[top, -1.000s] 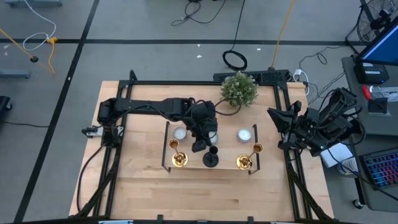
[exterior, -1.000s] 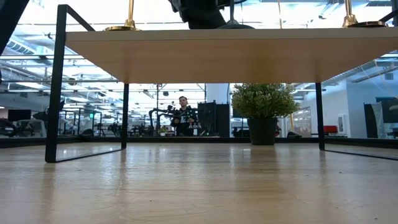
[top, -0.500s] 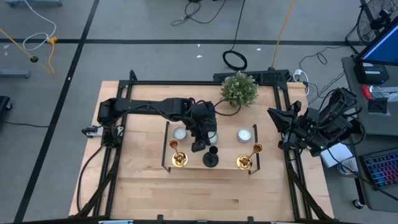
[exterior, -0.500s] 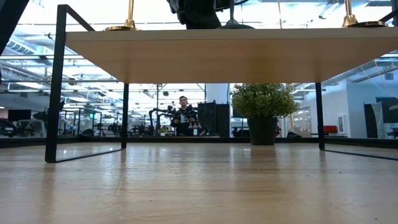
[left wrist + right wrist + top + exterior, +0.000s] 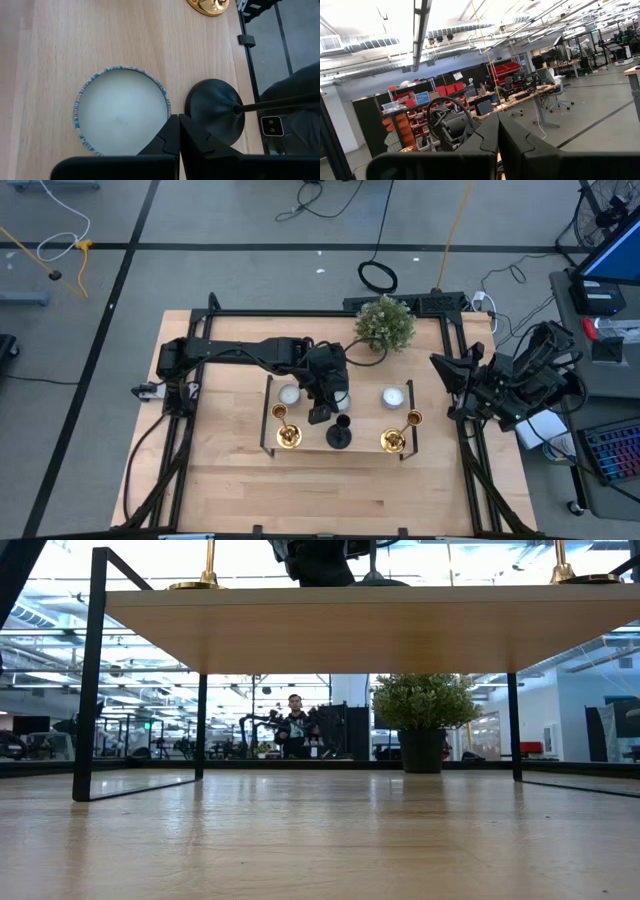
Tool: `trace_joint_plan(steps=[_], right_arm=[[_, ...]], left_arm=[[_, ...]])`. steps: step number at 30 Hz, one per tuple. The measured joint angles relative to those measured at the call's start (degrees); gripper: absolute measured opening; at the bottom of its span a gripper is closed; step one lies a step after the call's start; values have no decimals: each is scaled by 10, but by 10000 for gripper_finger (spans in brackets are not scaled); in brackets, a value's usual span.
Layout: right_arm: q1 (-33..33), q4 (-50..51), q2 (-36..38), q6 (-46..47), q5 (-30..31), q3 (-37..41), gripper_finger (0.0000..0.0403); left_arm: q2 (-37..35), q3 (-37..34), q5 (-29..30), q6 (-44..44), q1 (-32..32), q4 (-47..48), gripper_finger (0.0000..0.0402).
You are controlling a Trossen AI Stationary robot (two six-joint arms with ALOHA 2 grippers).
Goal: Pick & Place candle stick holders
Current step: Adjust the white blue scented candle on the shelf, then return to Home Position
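Three candle holders on the wooden stand (image 5: 340, 448), two gold (image 5: 287, 436) (image 5: 393, 440), one black (image 5: 339, 436), left gripper (image 5: 321, 414) just beside it, jaws closed and empty, right gripper (image 5: 447, 378) at the table (image 5: 230, 470) edge, jaws closed.

we see only the person (image 5: 296, 727) far behind the table shift a little toward the potted plant (image 5: 424, 718), and our left gripper (image 5: 320, 414) barely stirs.

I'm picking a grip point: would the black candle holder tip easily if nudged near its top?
Probably. The black candle holder has a thin stem on a round base, so a high nudge could tip it. It may knock the white candle just beside it.
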State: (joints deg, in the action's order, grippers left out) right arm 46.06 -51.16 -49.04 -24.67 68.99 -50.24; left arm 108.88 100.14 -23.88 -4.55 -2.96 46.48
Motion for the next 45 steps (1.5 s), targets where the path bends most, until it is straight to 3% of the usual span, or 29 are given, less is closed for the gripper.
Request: trace_joint_plan(steps=[20,29,32,38,45], right_arm=[[0,5,0,0,0,0,0],[0,14,0,14,0,0,0],[0,22,0,17,0,0,0],[0,22,0,7,0,0,0],[1,36,15,0,-25,0,0]], left_arm=[[0,0,5,-7,-10,3,0],[-41,0,-75,-20,6,68,0],[-74,0,-23,-21,7,75,0],[-139,0,155,-36,-25,69,0],[-198,0,174,-42,-59,69,0]])
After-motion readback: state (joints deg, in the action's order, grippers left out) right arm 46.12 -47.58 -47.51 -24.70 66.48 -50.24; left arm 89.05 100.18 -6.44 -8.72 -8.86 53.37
